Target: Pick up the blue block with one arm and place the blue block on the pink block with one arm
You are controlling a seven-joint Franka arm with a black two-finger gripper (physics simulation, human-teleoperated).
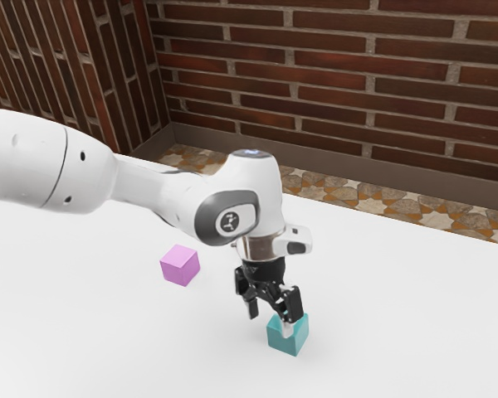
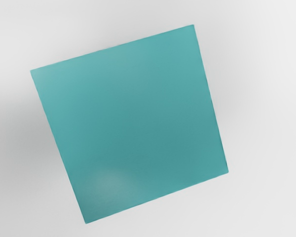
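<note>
The blue block (image 1: 289,337), teal in colour, sits on the white table (image 1: 398,298) in the exterior view. My gripper (image 1: 272,313) hangs mostly to the exterior view's left of it, pointing down, with its fingertips level with the block's top. The black fingers (image 1: 252,305) stand apart and are open, not pressing on the block. In the wrist view the blue block's top face (image 2: 130,131) lies close under the camera, turned a little askew. The pink block (image 1: 180,265) rests on the table, apart from the blue one, toward the exterior view's left and slightly farther back.
A brick wall (image 1: 340,75) and a strip of patterned floor (image 1: 382,199) lie beyond the table's far edge. My white arm (image 1: 108,182) reaches in from the exterior view's left, above the pink block's side of the table.
</note>
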